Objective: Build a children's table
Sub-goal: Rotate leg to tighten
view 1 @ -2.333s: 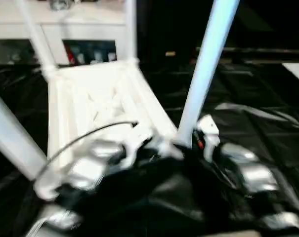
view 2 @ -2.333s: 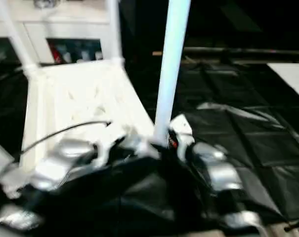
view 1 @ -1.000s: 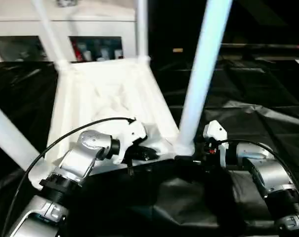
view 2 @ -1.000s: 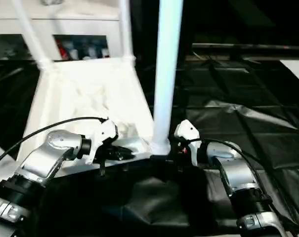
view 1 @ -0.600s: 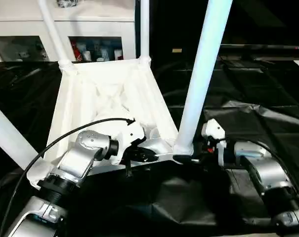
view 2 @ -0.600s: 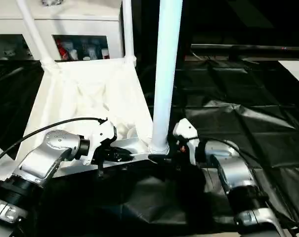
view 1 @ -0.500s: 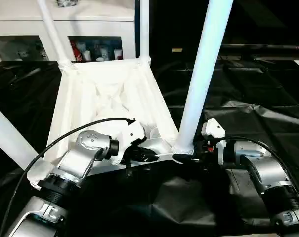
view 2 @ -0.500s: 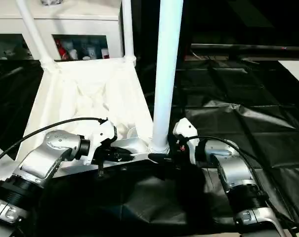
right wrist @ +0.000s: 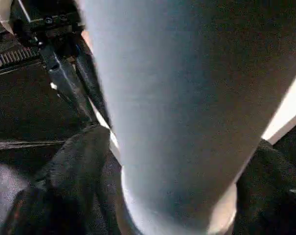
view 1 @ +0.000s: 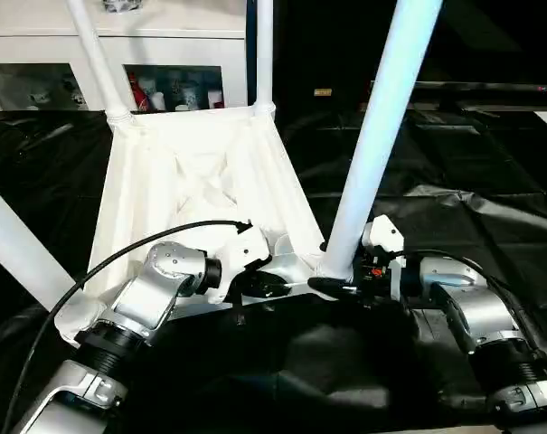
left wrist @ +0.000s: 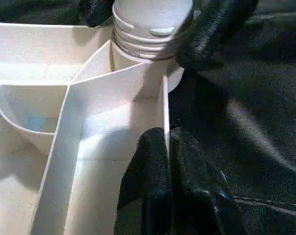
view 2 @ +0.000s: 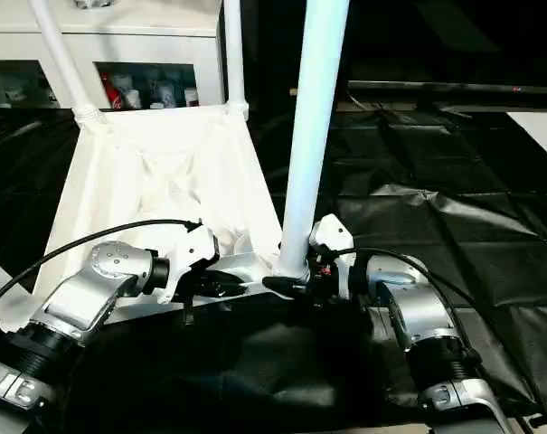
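The children's table lies upside down on my black sheet, legs up. My left gripper pinches its near rim. My right gripper clasps the base of the near right leg at its socket

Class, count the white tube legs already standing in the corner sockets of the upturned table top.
4: two at the far corners, one near left, and one near right, its base between the right gripper fingers.
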